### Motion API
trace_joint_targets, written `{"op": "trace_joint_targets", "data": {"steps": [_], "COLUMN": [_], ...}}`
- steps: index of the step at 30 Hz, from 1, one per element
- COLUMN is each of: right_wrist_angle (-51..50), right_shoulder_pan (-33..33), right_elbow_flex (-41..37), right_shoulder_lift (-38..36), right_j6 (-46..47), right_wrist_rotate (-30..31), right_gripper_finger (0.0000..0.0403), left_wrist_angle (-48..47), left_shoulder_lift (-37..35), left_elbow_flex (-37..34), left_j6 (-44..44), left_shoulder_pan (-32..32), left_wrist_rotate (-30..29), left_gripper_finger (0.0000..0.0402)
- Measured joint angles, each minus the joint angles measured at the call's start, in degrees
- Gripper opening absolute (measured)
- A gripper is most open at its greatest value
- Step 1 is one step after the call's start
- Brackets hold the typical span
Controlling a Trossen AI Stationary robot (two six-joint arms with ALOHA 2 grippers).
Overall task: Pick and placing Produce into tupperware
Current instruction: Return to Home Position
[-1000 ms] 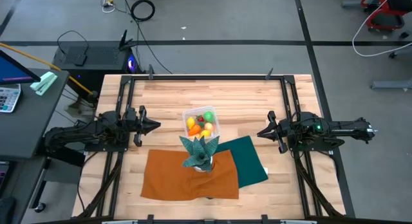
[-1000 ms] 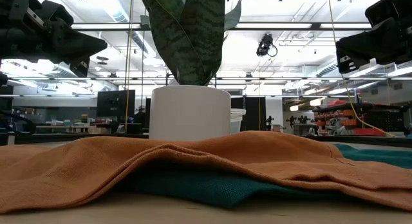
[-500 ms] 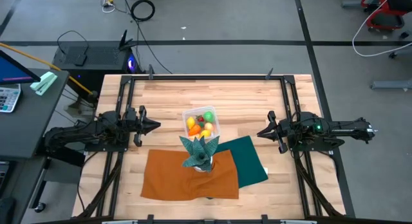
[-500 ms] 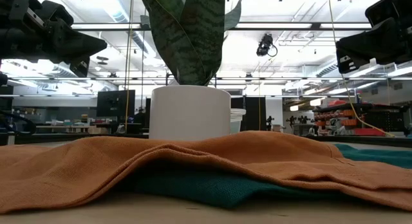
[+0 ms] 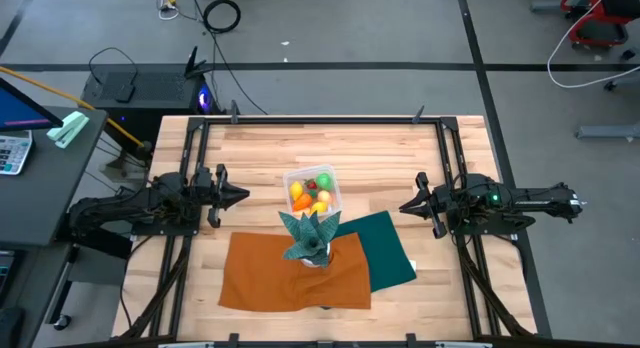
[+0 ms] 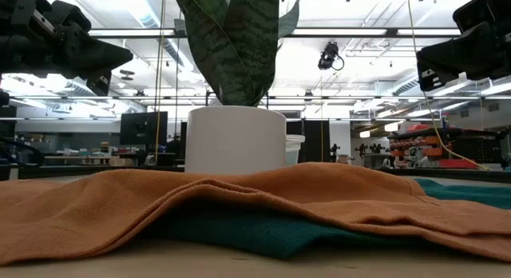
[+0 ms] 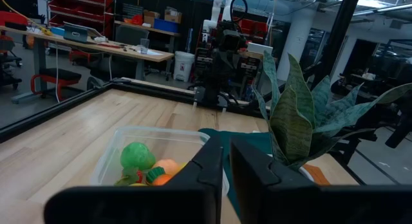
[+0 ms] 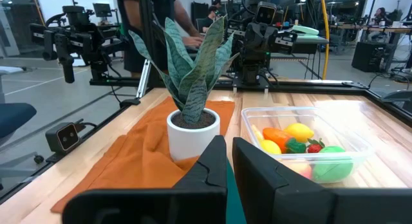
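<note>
The toy produce [image 5: 313,193], yellow, orange, green and red pieces, lies inside the clear tupperware [image 5: 333,183] at the table's middle; it shows too in the left wrist view [image 7: 138,156] and the right wrist view [image 8: 296,139]. My left gripper [image 5: 243,196] hovers shut to the container's left. My right gripper [image 5: 403,206] hovers shut to its right. Neither touches anything.
A teal spiky plant in a white pot [image 5: 311,238] stands on an orange cloth [image 5: 262,276] just near of the container, with a teal cloth [image 5: 392,250] beside it. Bare wood lies toward the far edge. A person [image 8: 151,18] stands beyond the table.
</note>
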Motion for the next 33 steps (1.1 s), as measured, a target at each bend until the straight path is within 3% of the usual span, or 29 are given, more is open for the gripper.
{"op": "trace_joint_targets", "data": {"steps": [33], "right_wrist_angle": [0.0], "right_shoulder_pan": [0.01], "right_elbow_flex": [0.0], "right_shoulder_lift": [0.01], "right_j6": [-0.01], "right_wrist_rotate": [-0.01], "right_gripper_finger": [0.0], "left_wrist_angle": [-0.01], "left_shoulder_lift": [0.01], "left_elbow_flex": [0.0], "left_j6": [0.0], "left_shoulder_pan": [0.0], "left_wrist_rotate": [0.0], "left_gripper_finger": [0.004]}}
